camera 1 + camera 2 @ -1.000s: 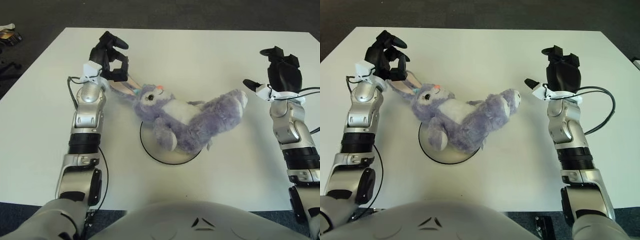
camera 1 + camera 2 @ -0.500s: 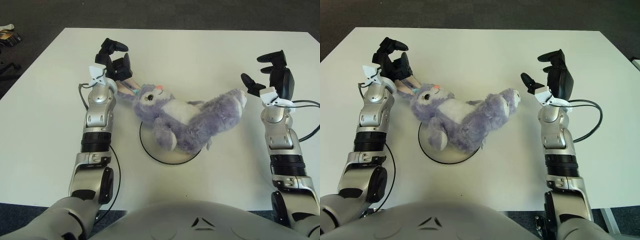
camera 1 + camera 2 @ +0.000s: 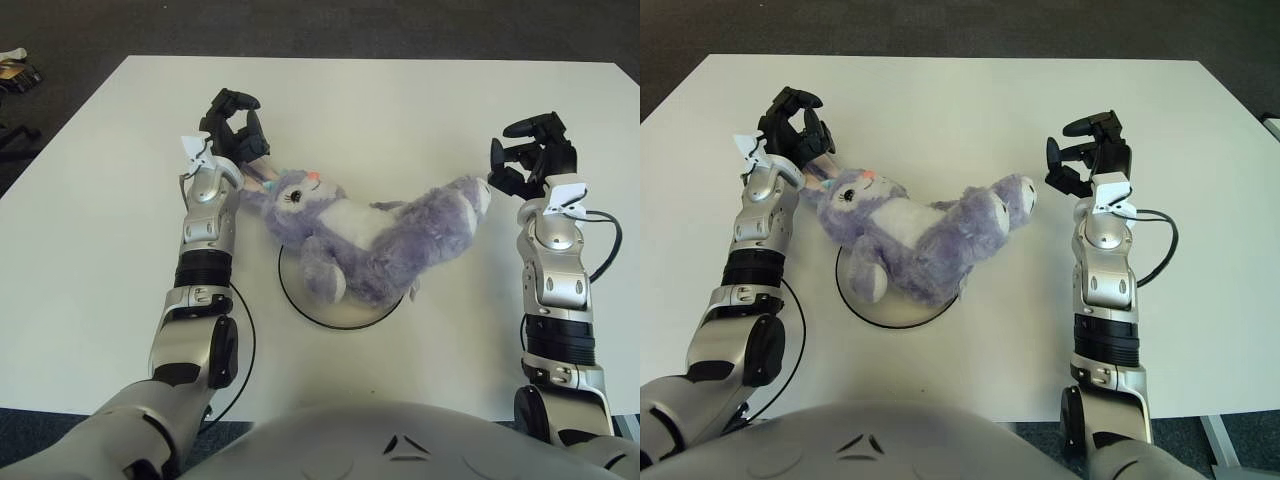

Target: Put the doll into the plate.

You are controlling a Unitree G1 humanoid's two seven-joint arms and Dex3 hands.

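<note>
Lying Across the Plate, the Doll Sat Between Two Raised Hands

Sprawling diagonally over the white table (image 3: pixel 420 90), the doll (image 3: pixel 365 240), a lilac plush rabbit with a white belly and a pink nose, lay partly on the plate (image 3: pixel 300 305) and partly beyond it. Its lower arm and belly covered most of the round white plate, whose dark rim showed only along the near and left edge. Its head pointed toward the robot's left and away from the robot, ears stretched out above the table, while its legs reached off the plate toward the robot's right, the feet ending clear of the rim.

The left hand (image 3: pixel 234 125) stood at the ears, its dark fingers curled over their tips; whether the fingers actually pinched an ear or only arched above it could not be told from either eye view. The left forearm ran back along the table, just beside the rabbit's head.

The right hand (image 3: pixel 1088 160) was held near the doll's feet, a narrow strip of bare table showing between them. Its fingers were bent loosely inward with space between them, and they gripped nothing. A black cable (image 3: pixel 1160 250) looped out from the right wrist over the table.
</note>
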